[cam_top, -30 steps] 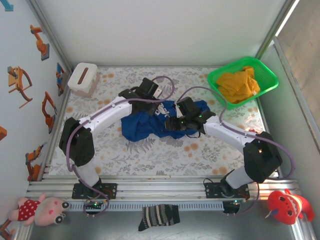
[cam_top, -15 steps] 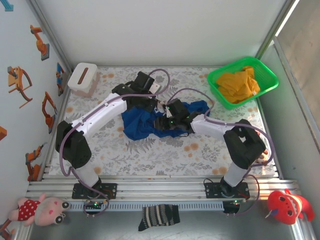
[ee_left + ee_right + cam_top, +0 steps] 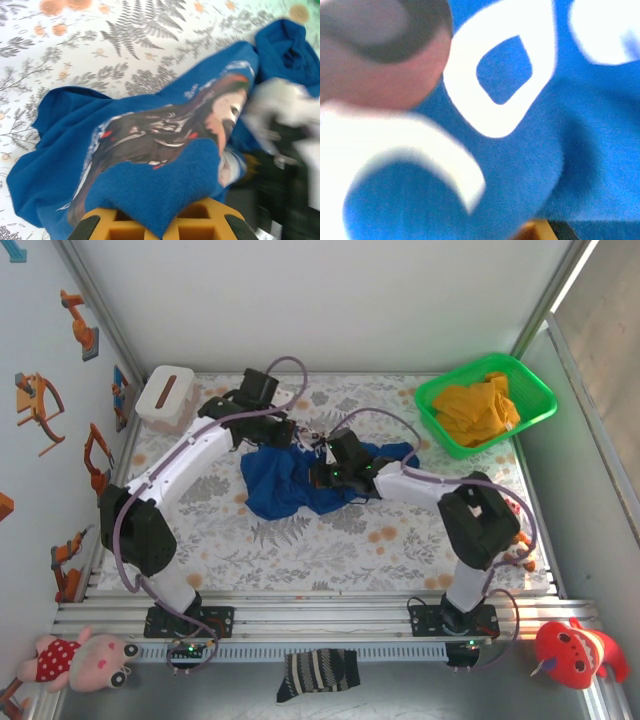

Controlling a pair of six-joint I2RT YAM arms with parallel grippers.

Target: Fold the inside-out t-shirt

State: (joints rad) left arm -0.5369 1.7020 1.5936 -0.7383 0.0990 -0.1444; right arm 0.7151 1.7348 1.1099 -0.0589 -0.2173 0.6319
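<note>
Looking out from the arm bases, I had the t-shirt as a crumpled blue heap in the middle of the table. Its long axis ran left to right, with the fuller bulk to the left and a thinner tail reaching right towards the green basket. Most of the cloth lay on my side of both pincers, which met near the middle of its far edge, just beside each other. The left pincer was clamped on a thick fold of the blue cloth. From its wrist camera I saw the fold bulging up between the yellow fingers, with a printed picture spread beyond it. The right pincer was closed tight as well. Its camera was pressed against blue cloth with large white letters running down to the finger, so I judged it had a pinch of the shirt, though the grip itself was hidden. With both holds bunched so close, I reckoned the next move hinged on drawing them apart along that left-right axis, the left arm taking the bulk and the right arm the tail.
</note>
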